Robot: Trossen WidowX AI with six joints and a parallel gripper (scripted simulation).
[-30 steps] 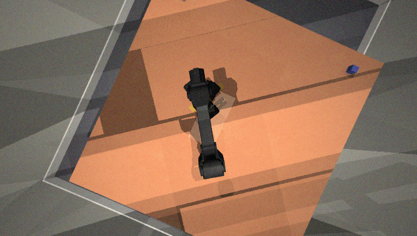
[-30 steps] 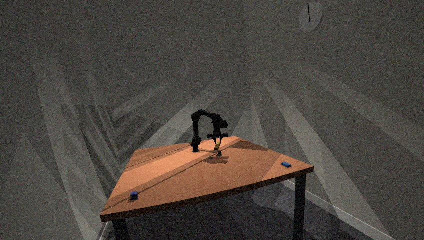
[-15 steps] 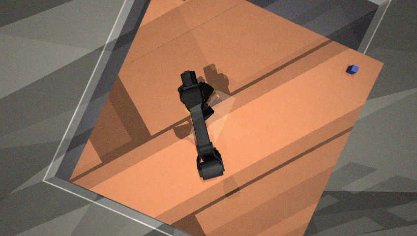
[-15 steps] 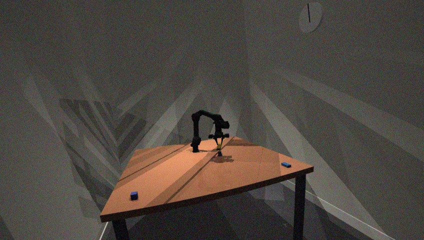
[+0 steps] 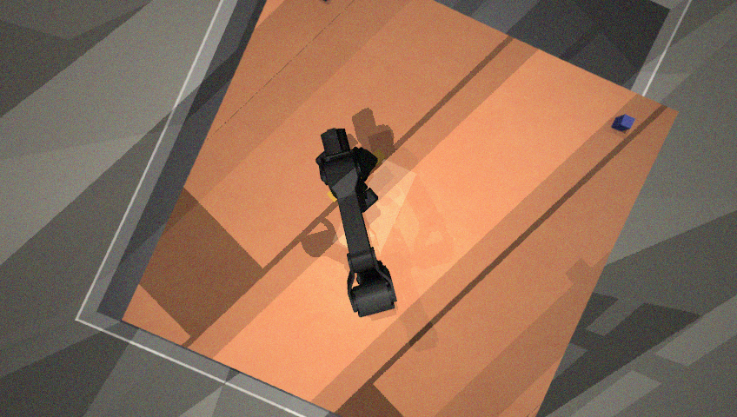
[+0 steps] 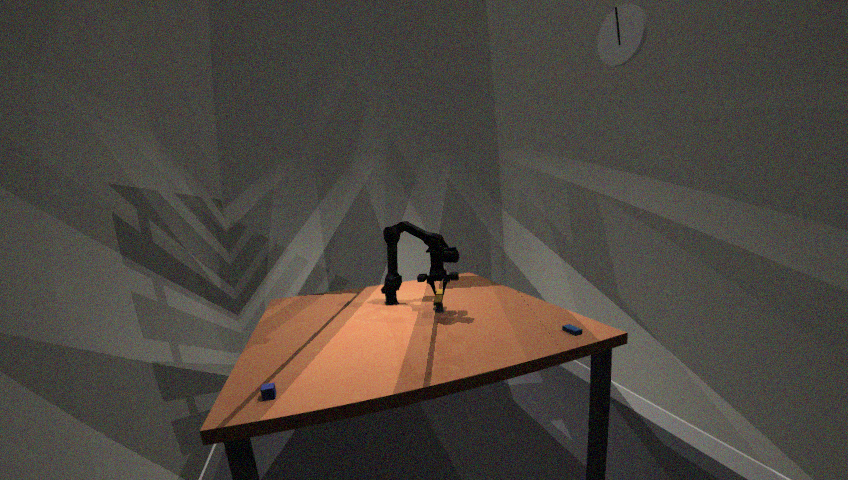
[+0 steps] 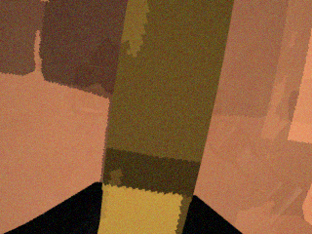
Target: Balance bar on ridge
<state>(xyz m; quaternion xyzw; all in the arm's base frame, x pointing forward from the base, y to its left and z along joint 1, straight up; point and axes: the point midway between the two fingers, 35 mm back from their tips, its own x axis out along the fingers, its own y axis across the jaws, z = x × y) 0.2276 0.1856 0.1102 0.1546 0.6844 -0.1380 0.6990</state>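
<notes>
The yellow bar (image 6: 439,296) (image 7: 161,97) is held between the fingers of my gripper (image 6: 438,289) (image 7: 144,199), which points down and is shut on it. In the top view the arm covers the bar's middle, and one yellow end (image 5: 332,195) shows at the lower left of the gripper body. The small dark ridge (image 6: 439,308) stands on the table directly below the bar in the exterior view. I cannot tell whether bar and ridge touch. The ridge is hidden under the arm in the top view and does not show in the wrist view.
A dark blue cube (image 5: 624,122) (image 6: 268,391) lies near one table corner. A flat blue block (image 6: 572,329) lies near the right corner in the exterior view. Both are far from the gripper. Strong shadows cross the wooden table (image 5: 465,155) (image 6: 357,350).
</notes>
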